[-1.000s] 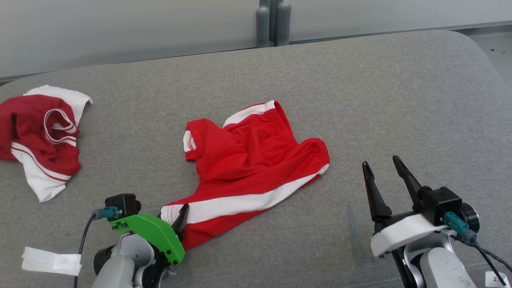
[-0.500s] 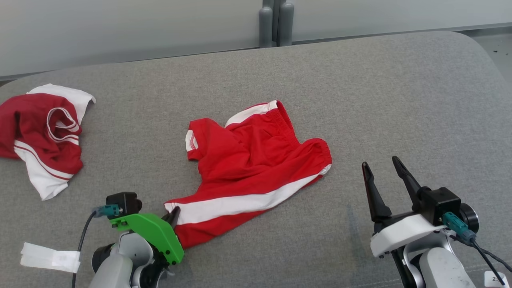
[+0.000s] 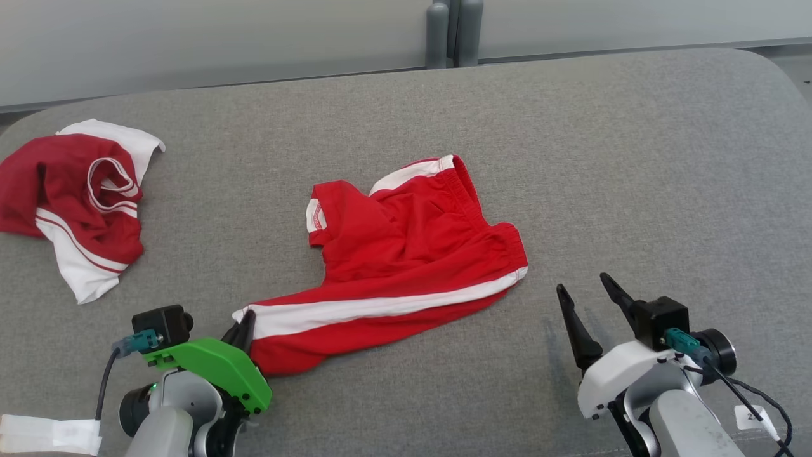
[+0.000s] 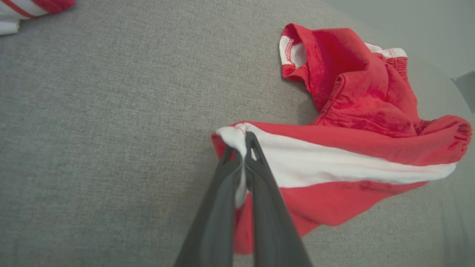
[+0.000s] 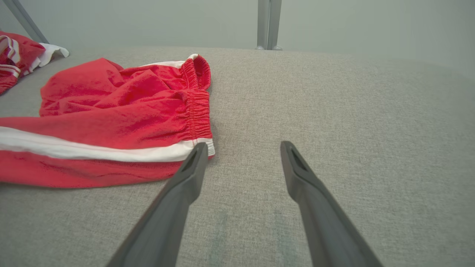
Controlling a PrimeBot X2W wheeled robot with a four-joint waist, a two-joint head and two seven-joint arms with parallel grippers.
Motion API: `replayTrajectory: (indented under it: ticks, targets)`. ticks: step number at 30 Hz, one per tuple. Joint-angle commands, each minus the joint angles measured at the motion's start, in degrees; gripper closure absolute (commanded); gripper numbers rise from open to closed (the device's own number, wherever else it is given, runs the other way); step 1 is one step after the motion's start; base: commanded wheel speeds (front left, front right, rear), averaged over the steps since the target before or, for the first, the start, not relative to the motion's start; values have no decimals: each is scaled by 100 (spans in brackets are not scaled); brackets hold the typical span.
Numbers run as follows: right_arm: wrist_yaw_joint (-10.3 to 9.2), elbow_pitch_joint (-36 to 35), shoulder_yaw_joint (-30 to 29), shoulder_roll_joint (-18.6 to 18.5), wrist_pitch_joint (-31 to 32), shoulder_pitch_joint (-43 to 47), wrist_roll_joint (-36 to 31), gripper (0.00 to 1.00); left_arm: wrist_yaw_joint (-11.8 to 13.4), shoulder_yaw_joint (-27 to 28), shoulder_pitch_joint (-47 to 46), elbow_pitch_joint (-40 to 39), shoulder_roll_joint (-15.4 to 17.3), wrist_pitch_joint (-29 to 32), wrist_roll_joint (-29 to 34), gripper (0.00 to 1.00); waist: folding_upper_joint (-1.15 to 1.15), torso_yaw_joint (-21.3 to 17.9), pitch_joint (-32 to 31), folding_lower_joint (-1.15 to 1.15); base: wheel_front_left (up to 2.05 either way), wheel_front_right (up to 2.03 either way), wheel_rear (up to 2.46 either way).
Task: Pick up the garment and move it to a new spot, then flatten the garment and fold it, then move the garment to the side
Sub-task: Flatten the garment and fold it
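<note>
On the grey woven-fabric surface (image 3: 634,158), about midway across and towards the robot's side, lies the pair of bright red cloth shorts with a white side stripe (image 3: 406,254).

A small white patch edged in red stitching (image 3: 315,216) sits at the folded-over hem of the far leg. Any writing on it is too small to read. A small white tag (image 3: 752,417) beside the right arm's black cable carries dark characters that seem to begin with a 2, and the rest is cut off.

The shorts are crumpled in their upper part. The gathered elastic waistband forms the end towards the robot's right. One leg is drawn out long and fairly smooth towards the robot's left, with the white stripe running its whole length.

The left gripper (image 3: 244,327), under a green plastic wrist cover (image 3: 209,368), is clamped on the hem corner of that leg. The left wrist view shows white cloth pinched between its dark fingers (image 4: 259,174).

The right gripper (image 3: 583,283) stands with its jaws wide and nothing between them. It is over bare surface just beside the waistband end, and whether one fingertip touches the cloth cannot be told.

A second crumpled garment in dark red and white (image 3: 76,197) lies well apart at the far left.
</note>
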Motion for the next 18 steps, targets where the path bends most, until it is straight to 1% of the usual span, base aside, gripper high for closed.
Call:
replayTrajectory:
  ticks: [1,5,9,18]
  targets:
    - [0,134,82,-63,-34,-130,62,0,38,30,72,-17,27,-41,-5,100,0,49,41,0,0,0,0]
    - [0,717,477,-186,-113,-517,200,0,89,42,8,27,15,-118,-3,100,0,138,122,0,0,0,0]
    - [0,1209,867,-208,-219,-911,448,0,123,40,-89,112,-6,-183,0,100,0,211,196,0,0,0,0]
    - [0,2071,1825,-327,-375,-1607,700,0,71,-12,-267,304,-39,-293,-30,100,0,345,335,0,0,0,0]
